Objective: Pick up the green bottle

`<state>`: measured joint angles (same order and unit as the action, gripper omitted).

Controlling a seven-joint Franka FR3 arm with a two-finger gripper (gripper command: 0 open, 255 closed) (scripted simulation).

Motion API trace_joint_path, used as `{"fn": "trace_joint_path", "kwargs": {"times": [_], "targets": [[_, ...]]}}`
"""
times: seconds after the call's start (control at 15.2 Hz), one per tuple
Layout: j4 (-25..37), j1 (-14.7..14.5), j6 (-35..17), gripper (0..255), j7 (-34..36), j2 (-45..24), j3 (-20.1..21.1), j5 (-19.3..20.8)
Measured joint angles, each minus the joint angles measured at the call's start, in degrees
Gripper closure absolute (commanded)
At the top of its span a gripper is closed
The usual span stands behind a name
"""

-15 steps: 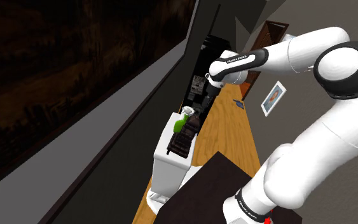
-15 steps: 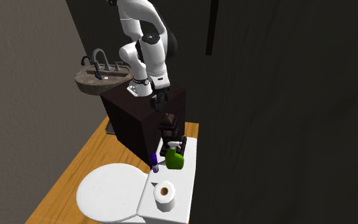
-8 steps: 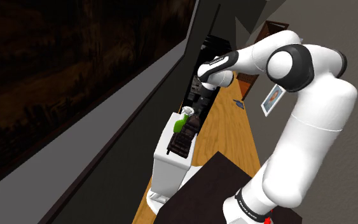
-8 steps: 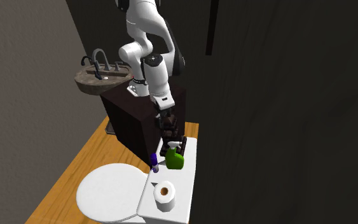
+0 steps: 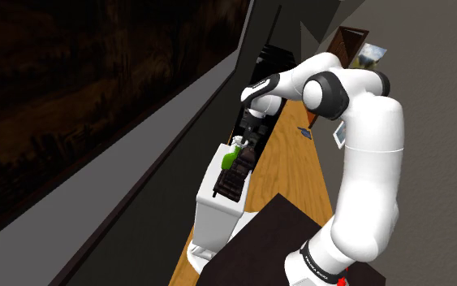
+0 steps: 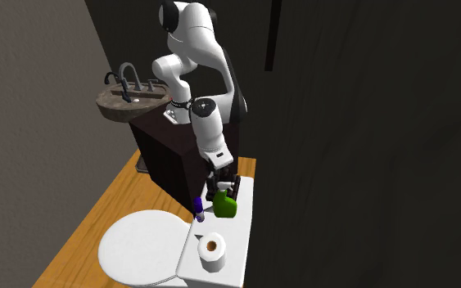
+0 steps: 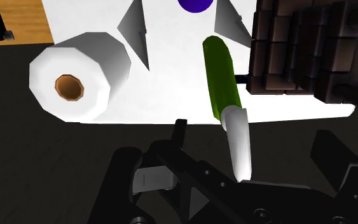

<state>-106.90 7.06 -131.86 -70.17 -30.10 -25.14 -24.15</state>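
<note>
Watching the last second, you will have seen the white arm (image 5: pixel 356 154) fold forward and swing down, from over the dark stand to low above the toilet tank (image 6: pixel 238 245). That is the approach almost finished; judged from here, the lift itself has not begun.

On the tank's lid nothing has shifted. The dark brown rack (image 7: pixel 298 51) stands at the lid's end nearest the stand, and the paper roll (image 6: pixel 212 245) lies at the lid's far end, both where they were.

Your tool (image 6: pixel 223 175) has come down from well above the tank to just over its lid. In the wrist view the tool (image 7: pixel 231 162) is spread wide, one black finger on each side, and neither touches anything.

The green bottle (image 6: pixel 225 204) sits on the tank lid between the rack and the roll, close beside the rack, unmoved. Its white top (image 7: pixel 238 143) rises into the gap between the spread fingers, so the line-up looks good.

You probably need only a little more descent toward the lid before squeezing. Mind the rack: it sits close to one finger and could be nudged.
</note>
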Motion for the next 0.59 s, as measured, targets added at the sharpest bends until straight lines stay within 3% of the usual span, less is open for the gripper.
{"fn": "trace_joint_path", "kwargs": {"times": [0.4,0.46,0.59], "targets": [[0.5,1.1,-2.7,0,-1.6,-3.5,1.5,-2.0],[0.5,1.2,-2.9,255,-1.8,-3.7,1.6,-2.2],[0.4,1.3,-3.1,255,-1.8,-3.8,1.6,-2.3]]}}
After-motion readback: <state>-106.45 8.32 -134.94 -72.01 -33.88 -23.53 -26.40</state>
